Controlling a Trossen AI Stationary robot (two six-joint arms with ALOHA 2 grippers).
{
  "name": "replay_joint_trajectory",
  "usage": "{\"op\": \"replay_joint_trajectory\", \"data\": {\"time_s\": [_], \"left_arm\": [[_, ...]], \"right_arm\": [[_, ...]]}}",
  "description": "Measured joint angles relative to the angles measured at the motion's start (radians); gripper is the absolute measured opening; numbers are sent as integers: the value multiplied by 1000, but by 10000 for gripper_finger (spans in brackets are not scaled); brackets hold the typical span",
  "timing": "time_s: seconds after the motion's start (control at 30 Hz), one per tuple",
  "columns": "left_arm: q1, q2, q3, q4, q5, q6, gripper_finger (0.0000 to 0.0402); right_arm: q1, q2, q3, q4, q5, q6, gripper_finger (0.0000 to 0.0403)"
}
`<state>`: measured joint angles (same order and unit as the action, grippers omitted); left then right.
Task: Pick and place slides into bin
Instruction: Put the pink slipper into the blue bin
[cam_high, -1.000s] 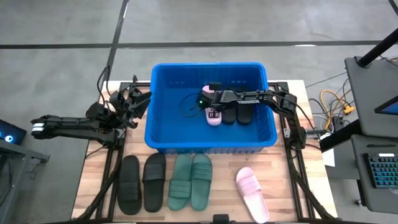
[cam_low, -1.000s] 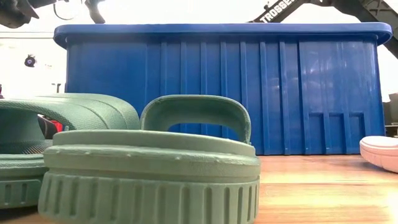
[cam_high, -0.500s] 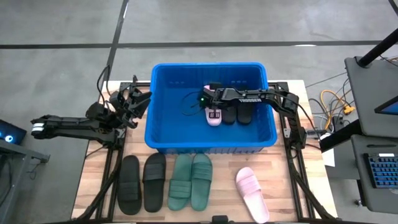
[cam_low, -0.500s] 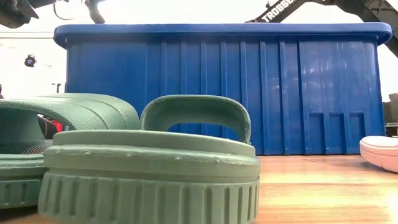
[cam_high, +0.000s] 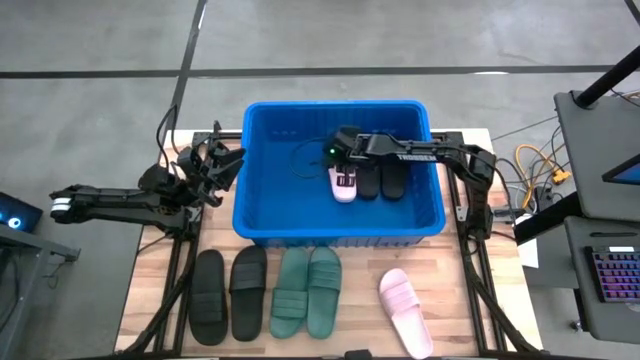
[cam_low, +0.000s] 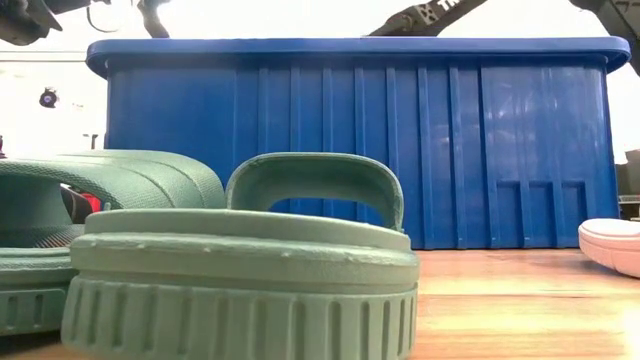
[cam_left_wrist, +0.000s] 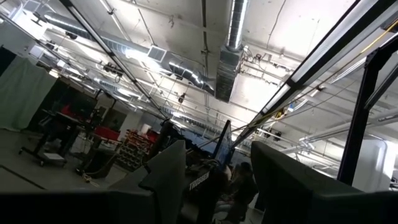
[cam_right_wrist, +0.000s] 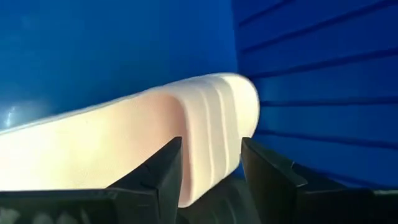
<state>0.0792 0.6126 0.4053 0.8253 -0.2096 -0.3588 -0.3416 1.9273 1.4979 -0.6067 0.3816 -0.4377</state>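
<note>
The blue bin (cam_high: 262, 215) stands mid-table. Inside it lie a pink slide (cam_high: 345, 183) and two black slides (cam_high: 380, 181), side by side on the floor. My right gripper (cam_high: 338, 152) reaches into the bin over the pink slide's far end. It is open, and the pink strap (cam_right_wrist: 214, 118) shows just beyond its fingers (cam_right_wrist: 163, 171); nothing is between them. On the table in front lie two black slides (cam_high: 228, 295), two green slides (cam_high: 307, 291) and a pink slide (cam_high: 405, 312). My left gripper (cam_high: 225, 158) waits open at the bin's left, pointing up.
The bin's high walls (cam_low: 350, 140) surround my right gripper. The row of slides fills the near strip of the table; a green slide (cam_low: 250, 270) sits right at the low camera. Desks with a keyboard (cam_high: 612, 275) stand beyond the right edge.
My right gripper has opened and let go of the pink slide, which now lies on the bin's floor beside the black ones. The arm has then risen a little and drawn slightly toward the far edge.
</note>
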Motion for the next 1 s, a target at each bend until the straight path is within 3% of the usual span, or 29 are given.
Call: {"op": "replay_joint_trajectory", "data": {"time_s": [0.17, 0.47, 0.6, 0.8, 1.0], "left_arm": [[0, 0, 0, -3, 1, 0, 169], [0, 15, 0, -5, 3, 0, 169], [0, 33, 0, -4, 15, 0, 169], [0, 79, 2, -2, 14, -2, 169], [0, 103, 2, 5, -7, -2, 169]], "right_arm": [[7, -74, 0, 32, -31, 77, 154], [29, -320, 1, 140, -120, 268, 142], [76, -426, 1, 110, -183, 337, 137], [192, -539, 2, 40, -191, 405, 134], [300, -632, 2, -83, -380, 607, 131]]}}
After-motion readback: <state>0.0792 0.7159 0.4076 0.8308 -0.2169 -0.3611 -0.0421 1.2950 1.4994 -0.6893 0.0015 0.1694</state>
